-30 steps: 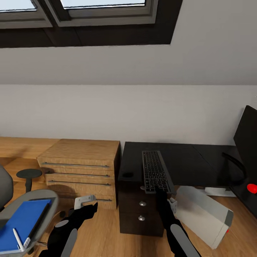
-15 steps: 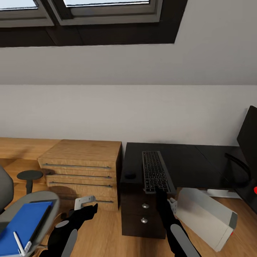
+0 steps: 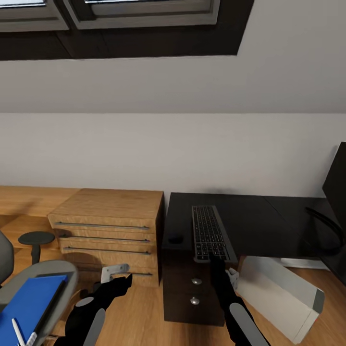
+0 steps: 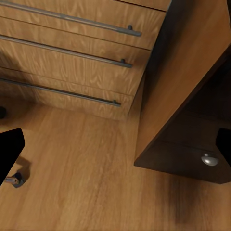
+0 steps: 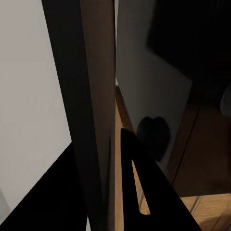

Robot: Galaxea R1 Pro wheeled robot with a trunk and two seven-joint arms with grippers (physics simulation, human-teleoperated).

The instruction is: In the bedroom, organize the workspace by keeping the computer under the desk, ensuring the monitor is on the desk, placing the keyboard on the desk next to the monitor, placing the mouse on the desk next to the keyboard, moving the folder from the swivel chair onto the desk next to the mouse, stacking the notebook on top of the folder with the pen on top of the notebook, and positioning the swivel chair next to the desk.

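The grey keyboard (image 3: 209, 231) lies lengthwise on the black desk (image 3: 259, 218), its near end sticking out past the front edge. My right gripper (image 3: 216, 260) is shut on that end. The dark mouse (image 3: 175, 238) sits just left of the keyboard. At the right edge stands the monitor (image 3: 337, 182). The light grey computer (image 3: 281, 290) leans tilted on the floor under the desk. At lower left the swivel chair (image 3: 57, 269) carries the blue folder (image 3: 29, 300) and a white pen (image 3: 17, 332). My left gripper (image 3: 117, 277) (image 4: 115, 149) hangs open above the floor. The notebook is out of view.
A light oak dresser (image 3: 108, 216) with bar handles stands against the desk's left side. Dark desk drawers (image 3: 194, 288) with silver knobs face me. A black cable (image 3: 322, 230) loops on the desktop. The chair's armrest (image 3: 36, 238) rises at left. A sloped wall with skylights (image 3: 144, 14) is overhead.
The whole picture has spread slightly outward, so the camera moved. The chair slid further out at lower left. Both arms, keyboard and mouse kept their places.
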